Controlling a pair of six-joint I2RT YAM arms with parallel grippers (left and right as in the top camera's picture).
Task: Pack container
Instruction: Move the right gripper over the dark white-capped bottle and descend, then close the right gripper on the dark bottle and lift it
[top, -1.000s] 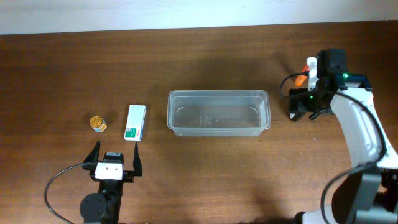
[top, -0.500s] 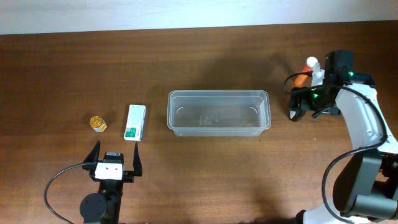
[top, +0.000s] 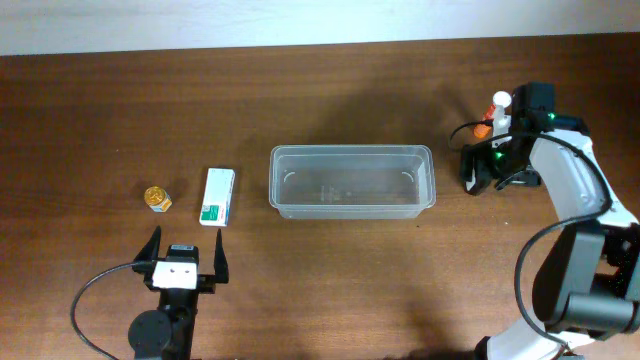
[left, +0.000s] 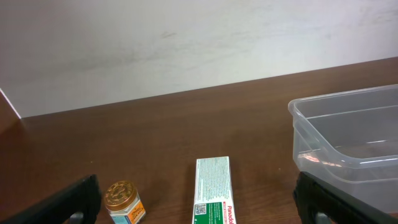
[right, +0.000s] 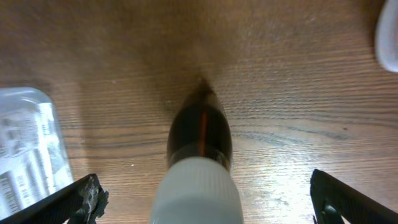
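The clear plastic container (top: 350, 205) stands empty at the table's middle; its corner shows in the left wrist view (left: 348, 124) and the right wrist view (right: 25, 143). A bottle with a white cap and an orange-brown body (top: 484, 128) stands right of it. My right gripper (top: 492, 150) hovers over this bottle (right: 200, 134), jaws (right: 202, 202) wide open on either side, not touching. A white and green box (top: 217, 196) (left: 212, 186) and a small gold-lidded jar (top: 157, 199) (left: 123, 199) lie left of the container. My left gripper (top: 186, 252) (left: 202, 208) is open and empty in front of them.
A white object (right: 388, 34) shows at the right wrist view's upper right edge. A pale wall (left: 186, 43) borders the table's far side. Cables run from both arms across the wooden table (top: 330, 280).
The right arm has shifted slightly back to the left above the bottle. The left arm, the box, the jar and the container have not moved.
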